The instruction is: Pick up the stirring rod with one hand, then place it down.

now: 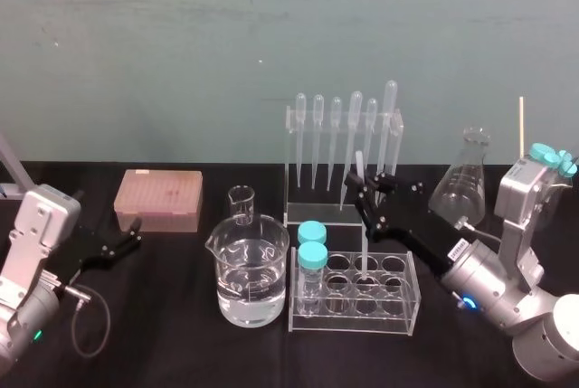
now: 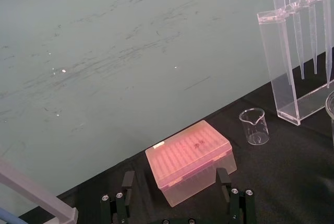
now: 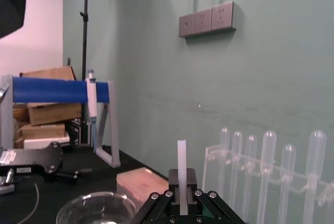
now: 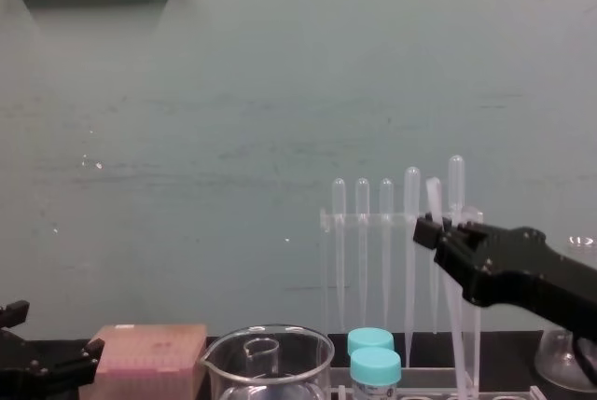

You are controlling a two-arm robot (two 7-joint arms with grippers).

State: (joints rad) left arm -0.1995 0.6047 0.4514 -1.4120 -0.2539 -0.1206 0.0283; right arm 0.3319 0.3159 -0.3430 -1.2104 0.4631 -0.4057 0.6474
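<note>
Right gripper [image 1: 366,191] clamped on stirring rod [image 1: 364,248] — rod upright between jaws, top poking above, lower end down at test tube rack [image 1: 398,314]. Left gripper [image 1: 122,241] parked beside pink box [image 1: 158,200] — fingers apart.

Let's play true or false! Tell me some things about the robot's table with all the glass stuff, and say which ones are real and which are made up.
1. The right gripper is holding the stirring rod upright. True.
2. The big beaker is empty. False: it has clear liquid in it.
3. Two tubes in the tube rack have teal caps. True.
4. The left gripper is gripping the pink box. False: it sits open near the box, holding nothing.
5. The pipettes are lying flat on the table. False: they hang in a clear stand.
</note>
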